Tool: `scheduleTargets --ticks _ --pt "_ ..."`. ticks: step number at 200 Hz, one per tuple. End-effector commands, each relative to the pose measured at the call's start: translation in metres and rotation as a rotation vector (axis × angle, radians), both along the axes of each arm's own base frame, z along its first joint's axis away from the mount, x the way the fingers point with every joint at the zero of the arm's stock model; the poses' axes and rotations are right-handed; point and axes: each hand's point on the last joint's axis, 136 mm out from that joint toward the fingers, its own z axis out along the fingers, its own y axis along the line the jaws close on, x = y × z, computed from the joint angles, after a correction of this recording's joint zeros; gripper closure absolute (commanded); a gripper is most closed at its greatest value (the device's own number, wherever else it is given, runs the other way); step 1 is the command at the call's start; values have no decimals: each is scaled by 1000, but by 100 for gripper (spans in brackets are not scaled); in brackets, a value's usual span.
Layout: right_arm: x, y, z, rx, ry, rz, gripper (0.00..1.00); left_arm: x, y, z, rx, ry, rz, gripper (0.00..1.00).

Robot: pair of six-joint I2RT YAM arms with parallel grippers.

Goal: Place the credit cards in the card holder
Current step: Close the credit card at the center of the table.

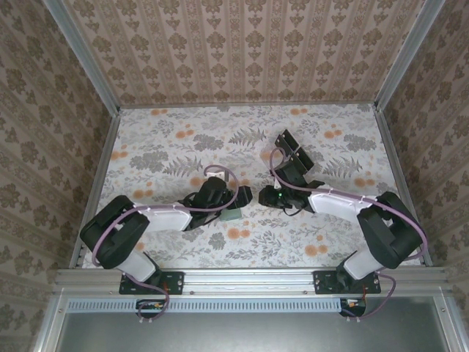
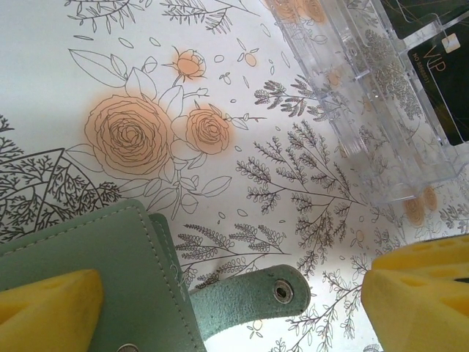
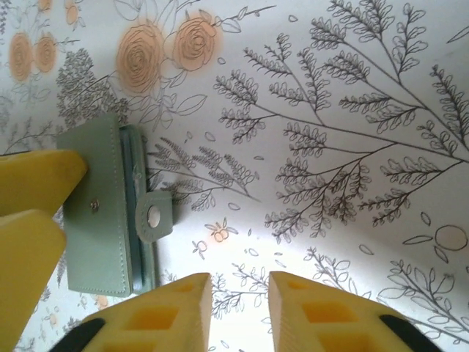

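Note:
The grey-green card holder (image 1: 231, 214) lies flat on the flowered table, its snap strap (image 2: 256, 297) flipped out to one side. My left gripper (image 2: 233, 287) hangs wide open just above it. One yellow finger (image 2: 51, 308) is over the holder's cover and the other is beyond the strap. My right gripper (image 3: 238, 312) stands to the right of the holder (image 3: 102, 205), jaws a little apart with only tablecloth between them. Black credit cards (image 1: 293, 150) rest in a clear plastic tray (image 2: 366, 95); one card marked VIP (image 2: 447, 88) shows through it.
The clear tray (image 1: 292, 155) sits behind the right gripper (image 1: 265, 196), toward the middle back of the table. Patterned walls with metal posts close off the left, right and back. The left gripper's yellow fingers (image 3: 33, 183) flank the holder in the left wrist view.

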Motion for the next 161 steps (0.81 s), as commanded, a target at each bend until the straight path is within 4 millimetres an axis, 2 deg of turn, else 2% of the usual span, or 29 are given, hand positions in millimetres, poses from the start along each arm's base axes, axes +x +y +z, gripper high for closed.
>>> scheduleTargets --ticks 1,22,42,74,91,123,161 --pt "-8 17 18 81 -13 33 78 6 3 26 27 -35 -3 0" --pt "-13 33 29 101 -26 76 82 9 17 46 66 -46 12 0" --pt "-15 50 40 111 -41 117 84 5 42 52 144 -22 39 0" --pt "-13 76 52 127 -60 171 86 -12 87 40 302 62 87 0" --pt "-10 86 55 131 -61 193 88 -24 104 29 360 88 93 0" --pt "-4 103 50 126 -44 225 91 -40 117 9 380 118 82 0" --pt "6 113 29 99 -12 239 93 -48 114 -8 375 138 50 0"
